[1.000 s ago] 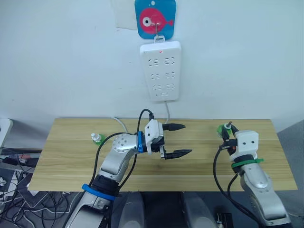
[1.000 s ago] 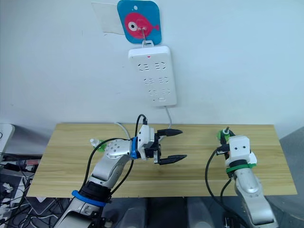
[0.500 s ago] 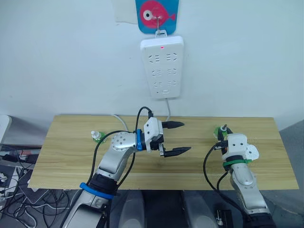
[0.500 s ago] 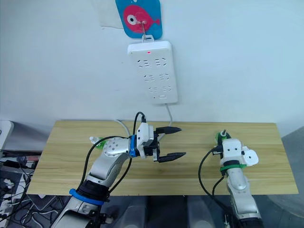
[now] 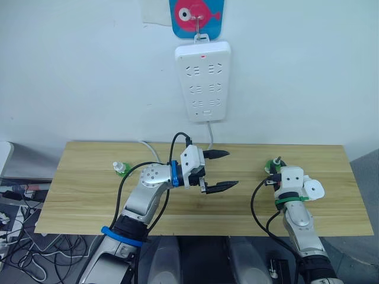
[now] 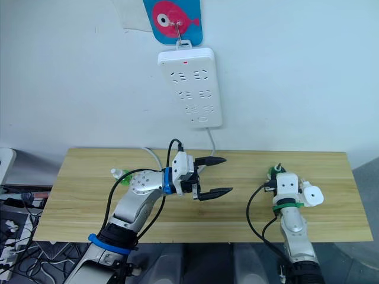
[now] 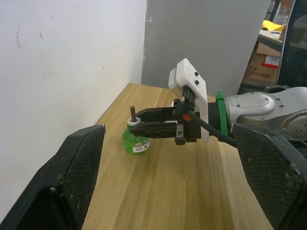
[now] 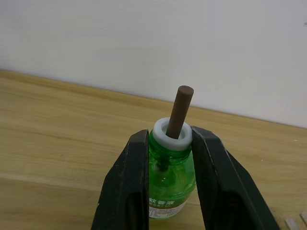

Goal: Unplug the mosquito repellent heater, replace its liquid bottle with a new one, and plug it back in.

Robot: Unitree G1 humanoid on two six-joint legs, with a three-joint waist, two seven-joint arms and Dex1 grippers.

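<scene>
1. Gripping the green bottle [image 8: 169,184] on the table [image 5: 89,195], the right gripper [image 8: 168,158] pinches its neck.
2. Left gripper [image 5: 216,170] hangs wide open above the table's middle.
3. I cannot locate the heater.
4. Risk: the smooth bottle slips if tilted.

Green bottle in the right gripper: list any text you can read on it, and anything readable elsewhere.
Green bottle: its white label carries green characters, reading 蚊香液 (mosquito-repellent liquid).
Power strip: no readable text.
Fish sign: a picture, no words.
</scene>
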